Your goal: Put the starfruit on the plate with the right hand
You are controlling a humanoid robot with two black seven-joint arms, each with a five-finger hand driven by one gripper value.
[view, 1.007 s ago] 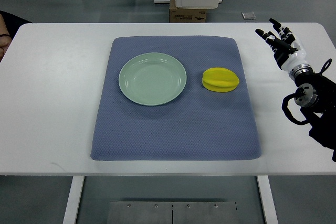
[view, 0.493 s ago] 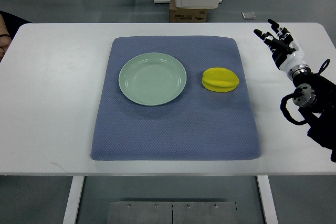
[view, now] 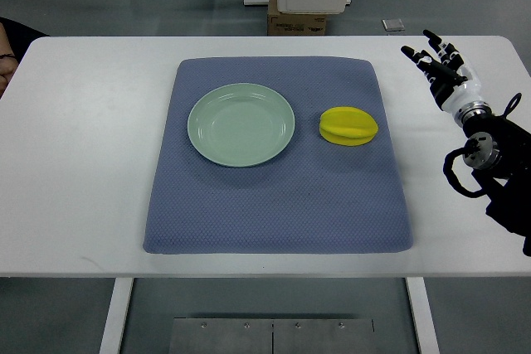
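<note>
One starfruit (view: 348,126) lies crosswise (beside the plate (view: 241,124)).

The mat (view: 278,205) is matt, finely textured cloth; the plate (view: 241,124) looks smooth and glossy; the starfruit (view: 348,126) looks waxy; the table (view: 91,163) is smooth.

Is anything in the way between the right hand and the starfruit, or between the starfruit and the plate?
Nothing visible. Only bare table and mat lie between the right hand and starfruit; only mat separates it from the plate.
</note>
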